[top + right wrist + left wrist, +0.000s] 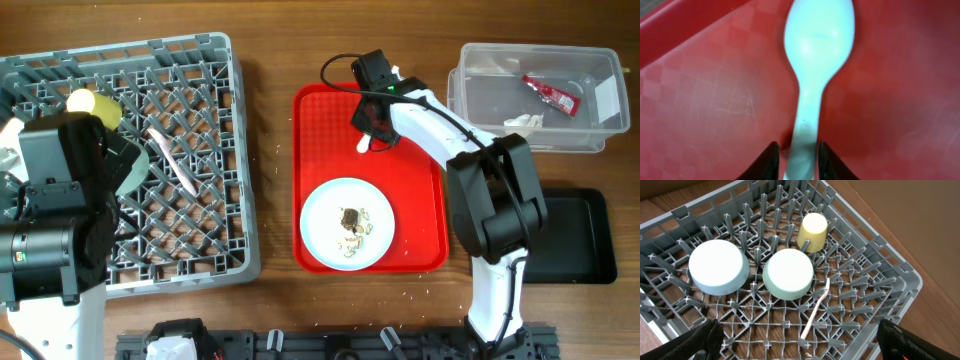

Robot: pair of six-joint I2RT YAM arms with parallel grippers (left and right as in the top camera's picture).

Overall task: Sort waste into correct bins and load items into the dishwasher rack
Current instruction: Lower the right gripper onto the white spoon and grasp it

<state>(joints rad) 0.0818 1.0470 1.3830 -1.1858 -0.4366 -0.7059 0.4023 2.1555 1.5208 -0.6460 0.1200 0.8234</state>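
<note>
We record the rack (pixel 892 255) as grey lattice, the cup (pixel 813 230) yellow, both bowls (pixel 719 266) (pixel 788 273) pale mint, the fork (pixel 816 311) white. We note a faint checked pattern on the red tray (pixel 320 130). Spoon (pixel 817 45) and plate (pixel 320 215) are white; scraps (pixel 350 218) brown and white. The tub (pixel 480 90) is clear, the wrapper (pixel 552 93) red and printed, the tissue (pixel 523 122) white, the shallow tray (pixel 575 240) black.

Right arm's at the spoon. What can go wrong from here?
1. The right gripper straddles only the handle end of the spoon; the bowl end might swing or slip out on lift.
2. The spoon lies flat on the red tray, so closing low may scrape it.
3. The plate carries food scraps; racking it first would likely foul the dishwasher rack.
</note>
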